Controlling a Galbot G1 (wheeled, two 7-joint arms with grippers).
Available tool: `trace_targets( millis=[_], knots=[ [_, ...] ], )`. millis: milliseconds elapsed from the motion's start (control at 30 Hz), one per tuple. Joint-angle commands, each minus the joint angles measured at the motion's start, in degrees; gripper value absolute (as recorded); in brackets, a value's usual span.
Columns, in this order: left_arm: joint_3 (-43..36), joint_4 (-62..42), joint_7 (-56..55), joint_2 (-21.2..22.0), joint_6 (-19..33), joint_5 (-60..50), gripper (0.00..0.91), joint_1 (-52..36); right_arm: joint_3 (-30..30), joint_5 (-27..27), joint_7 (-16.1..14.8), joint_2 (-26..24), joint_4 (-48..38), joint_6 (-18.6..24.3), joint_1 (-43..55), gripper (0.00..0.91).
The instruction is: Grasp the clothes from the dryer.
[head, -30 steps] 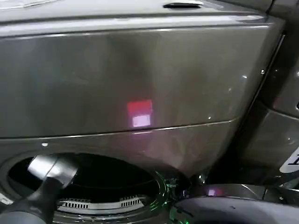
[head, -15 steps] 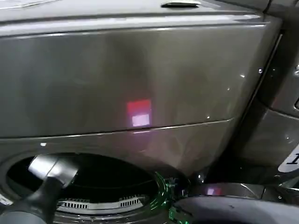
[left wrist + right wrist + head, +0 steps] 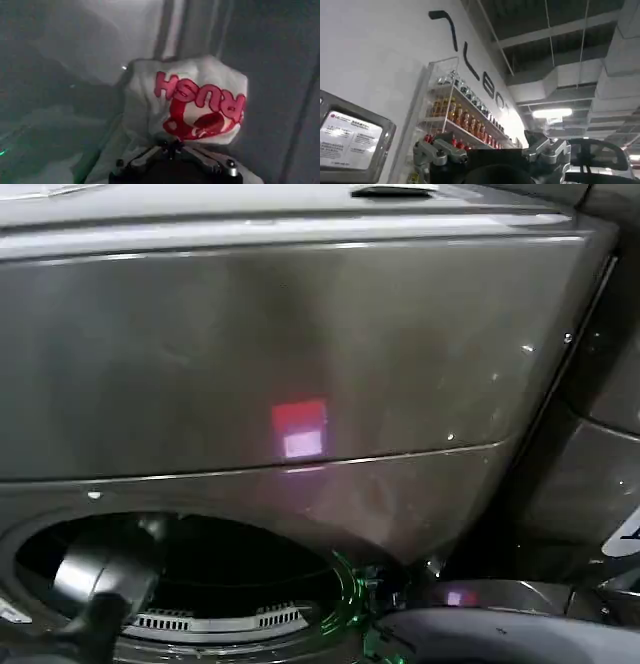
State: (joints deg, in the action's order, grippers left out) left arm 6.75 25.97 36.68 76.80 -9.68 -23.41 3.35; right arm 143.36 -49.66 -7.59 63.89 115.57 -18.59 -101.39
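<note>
We find the left claw (image 3: 172, 150) inside the dryer (image 3: 300, 354), reached through its round mouth; the clothes (image 3: 192, 102) lie just ahead against the drum wall, gripped between the fingertips; its fingers are closed together; the grasp itself has been made; the right claw (image 3: 492, 155), spread, waits outside, pointing upward.

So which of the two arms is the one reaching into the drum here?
The left arm: it enters the dryer mouth, its left gripper at the clothes. The right gripper faces a shelf wall.
</note>
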Motion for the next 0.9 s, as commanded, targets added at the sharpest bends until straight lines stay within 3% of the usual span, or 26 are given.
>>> trace_targets(
  millis=[33,200,400,633,767,900],
  knots=[
    [15.22,30.70,-19.85,0.34,-1.52,15.96,0.000,19.59,0.24,-0.02,0.19,0.06,-0.40,0.64,-0.27,0.907],
    [21.78,41.17,-31.75,3.05,8.08,21.73,0.000,29.57,-0.09,2.58,0.79,0.00,0.04,1.30,-0.12,0.907],
    [24.55,48.37,-40.69,6.48,13.89,29.58,0.000,34.49,-0.06,2.46,0.68,-0.13,0.54,2.26,-0.06,0.907],
    [21.26,50.56,-50.26,8.06,23.32,27.91,0.000,38.57,0.72,0.37,1.59,-0.22,0.15,2.62,0.01,0.907],
    [19.64,52.30,-52.19,8.14,23.40,29.12,0.000,39.70,0.76,-1.58,2.75,-0.20,0.04,4.31,-0.31,0.907],
    [19.16,54.27,-50.39,7.68,18.92,30.40,0.000,40.57,1.22,-1.73,2.47,-0.36,-0.14,4.53,-0.61,0.907]
  ],
)
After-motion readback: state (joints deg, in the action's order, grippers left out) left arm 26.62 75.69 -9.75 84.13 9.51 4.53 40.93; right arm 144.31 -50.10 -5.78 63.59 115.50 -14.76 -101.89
